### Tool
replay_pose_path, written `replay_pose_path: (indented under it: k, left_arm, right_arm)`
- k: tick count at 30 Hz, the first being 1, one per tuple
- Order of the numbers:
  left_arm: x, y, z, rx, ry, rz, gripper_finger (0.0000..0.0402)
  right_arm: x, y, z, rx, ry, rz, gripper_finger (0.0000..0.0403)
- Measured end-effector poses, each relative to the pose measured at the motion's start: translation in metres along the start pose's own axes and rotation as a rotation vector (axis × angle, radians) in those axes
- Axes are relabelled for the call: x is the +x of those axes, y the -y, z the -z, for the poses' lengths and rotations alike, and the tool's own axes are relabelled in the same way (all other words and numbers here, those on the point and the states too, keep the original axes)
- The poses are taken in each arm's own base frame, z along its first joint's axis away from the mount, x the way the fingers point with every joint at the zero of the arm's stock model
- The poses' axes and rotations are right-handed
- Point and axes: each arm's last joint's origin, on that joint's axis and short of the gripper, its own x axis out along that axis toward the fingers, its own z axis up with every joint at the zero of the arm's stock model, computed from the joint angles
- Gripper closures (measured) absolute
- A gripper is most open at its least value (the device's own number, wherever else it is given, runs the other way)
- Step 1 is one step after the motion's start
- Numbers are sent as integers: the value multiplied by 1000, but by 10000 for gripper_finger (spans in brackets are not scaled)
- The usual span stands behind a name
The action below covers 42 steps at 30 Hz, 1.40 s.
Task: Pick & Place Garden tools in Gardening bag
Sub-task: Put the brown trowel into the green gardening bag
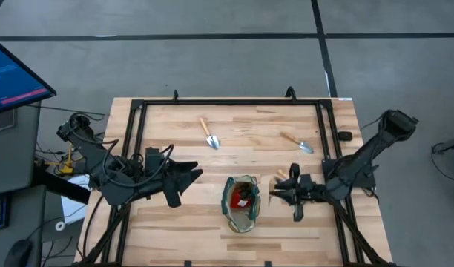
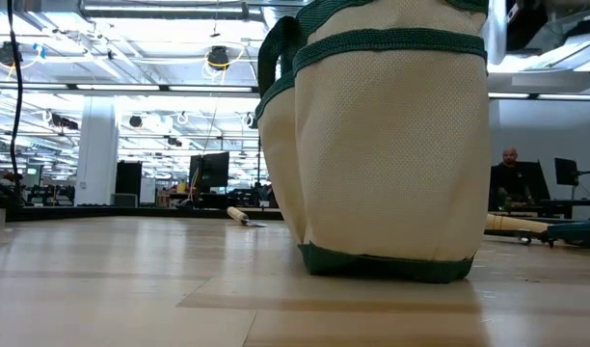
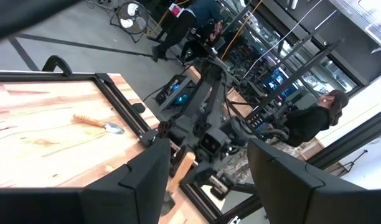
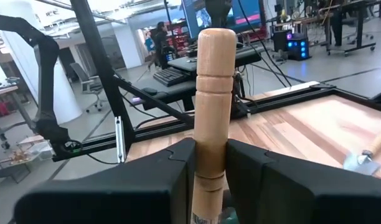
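The gardening bag (image 1: 242, 202), green and tan, stands upright on the table's near middle; it fills the low view (image 2: 391, 145). Something red (image 1: 243, 194) shows inside it. Two wooden-handled trowels lie flat on the far half of the table, one left (image 1: 210, 135) and one right (image 1: 297, 142). My right gripper (image 1: 277, 195), just right of the bag, is shut on a third wooden-handled tool (image 4: 213, 93). My left gripper (image 1: 184, 185) is open and empty, left of the bag. No pruning shears show. My right gripper pinches the tool's wooden handle (image 4: 210, 163) between its two fingers, on the lower part of the handle. The fingers lie across the handle, level, coming from the table's right. The handle's rounded free end (image 4: 215, 37) stands above the fingers. The tool's head is hidden below them.
A black metal frame (image 1: 138, 111) runs round the table's edges. A small dark object (image 1: 345, 136) lies at the far right edge. Bare wood lies between the bag and the two trowels. People and desks show in the room beyond.
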Motion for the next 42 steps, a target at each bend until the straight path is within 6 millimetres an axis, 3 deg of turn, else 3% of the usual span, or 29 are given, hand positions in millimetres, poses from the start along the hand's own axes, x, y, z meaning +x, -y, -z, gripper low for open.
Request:
replay_pose_path:
  k: [14, 27, 42]
  left_arm:
    - [0, 0, 0, -1, -9, 8, 188]
    - [2, 3, 5, -5, -16, 14, 188]
    - [2, 3, 5, -2, -15, 14, 188]
  right_arm:
    - [41, -35, 25, -132, -51, 43, 349]
    - [43, -32, 28, -251, -44, 149, 349]
    - [48, -32, 58, -229, -99, 177, 349]
